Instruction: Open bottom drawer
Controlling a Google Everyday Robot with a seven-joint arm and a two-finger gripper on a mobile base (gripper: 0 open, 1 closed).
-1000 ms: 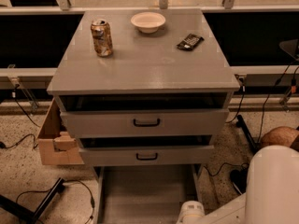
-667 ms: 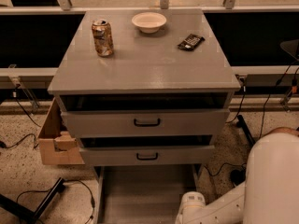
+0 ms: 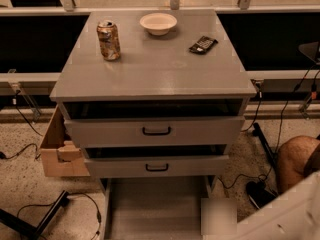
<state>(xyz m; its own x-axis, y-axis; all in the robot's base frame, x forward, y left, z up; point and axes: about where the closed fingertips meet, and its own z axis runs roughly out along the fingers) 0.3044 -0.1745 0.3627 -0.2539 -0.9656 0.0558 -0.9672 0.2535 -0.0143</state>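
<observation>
The grey cabinet [image 3: 155, 69] has three drawers. The bottom drawer [image 3: 155, 204] is pulled far out. Its plain grey inside shows at the lower edge of the camera view, and its front and handle are cut off below the frame. The top drawer [image 3: 156, 131] and the middle drawer [image 3: 157, 167] stand slightly out, each with a black bar handle. My gripper [image 3: 218, 216] is a pale shape at the bottom drawer's right side wall, on the end of my white arm [image 3: 285, 214], which comes in from the lower right.
On the cabinet top are a soda can [image 3: 108, 40], a white bowl [image 3: 158, 23] and a dark snack packet [image 3: 203, 44]. An open cardboard box [image 3: 57, 151] is on the floor to the left. Cables and a black stand [image 3: 45, 216] lie on the speckled floor.
My arm has risen and now sits lower and further right in the view. The gripper stays by the bottom drawer's right side. The drawers look unchanged.
</observation>
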